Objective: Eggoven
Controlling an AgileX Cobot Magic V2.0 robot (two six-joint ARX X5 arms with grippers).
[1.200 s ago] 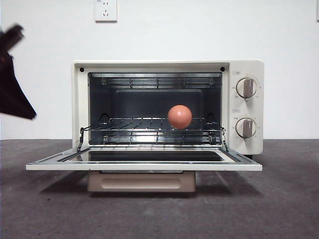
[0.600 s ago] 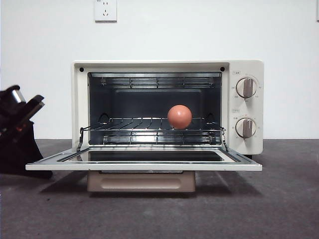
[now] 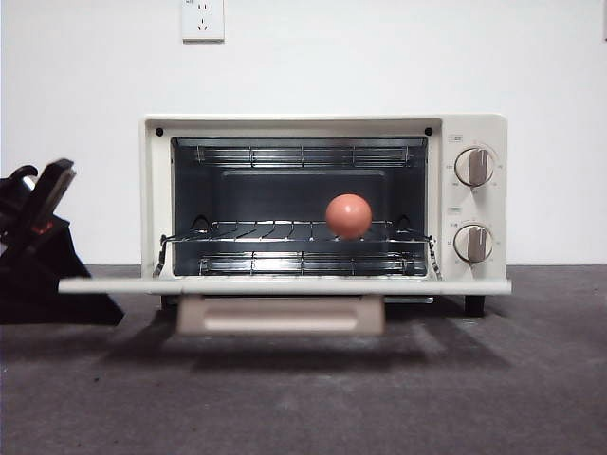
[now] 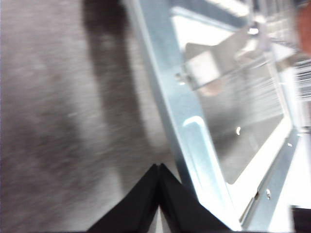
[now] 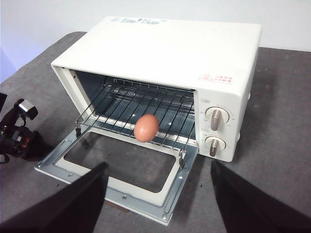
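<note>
Egg (image 3: 348, 215) sits at rack's front edge (image 3: 294, 241); left claw (image 4: 159, 194) pressed together beside door (image 3: 285, 284).

front view low, level with oven (image 3: 322, 209), right wrist high above, left wrist close beside door (image 4: 204, 121)

Legible text: none.

- Toaster oven (image 5: 160, 53), top panel, rear edge: a strip of dark printing (image 5: 138, 21), too small to read.
- Top panel, front right corner: a red warning label (image 5: 215, 78) with a triangle sign and two lines of characters, not readable.
- Control panel: small tags (image 3: 456, 138) above each knob (image 3: 473, 167) and scale marks around the dials, blurred.
- Wall socket (image 3: 203, 19): no marking discernible.
</note>
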